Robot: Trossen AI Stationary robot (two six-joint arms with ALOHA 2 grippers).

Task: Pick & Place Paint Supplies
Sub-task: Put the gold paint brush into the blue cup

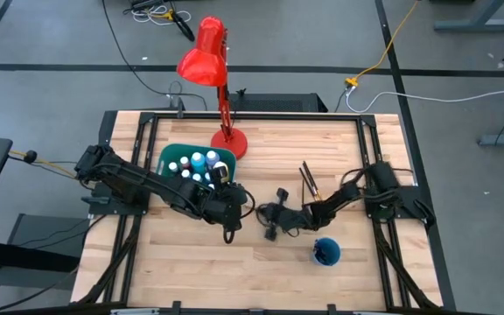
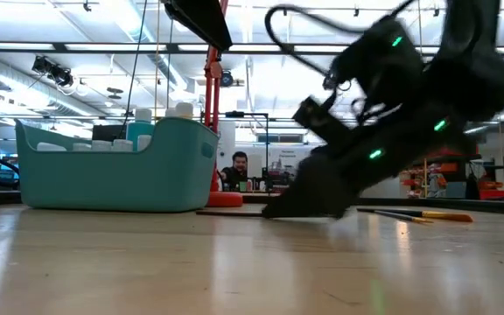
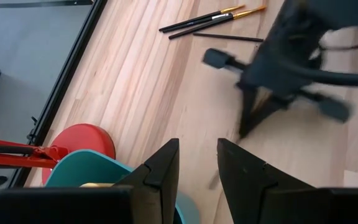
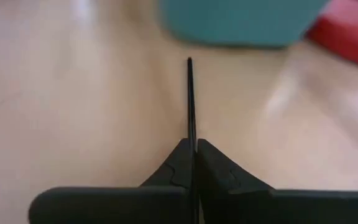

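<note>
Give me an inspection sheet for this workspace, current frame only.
Surface: wooden table, bare boards toward the front.
Job's things: paint bottles standing in the teal bin; loose brushes lying flat on the table right of centre; one brush clamped in the right hand.
Clutter: red lamp, its base beside the bin; blue cup near the front right.
Hands: right hand shut on a brush, low at table centre; left hand part open, holds nothing, by the bin's edge.
Cables: several across the floor behind the table, one yellow.
Surroundings: a person far behind the table; open room with ceiling lights.
</note>
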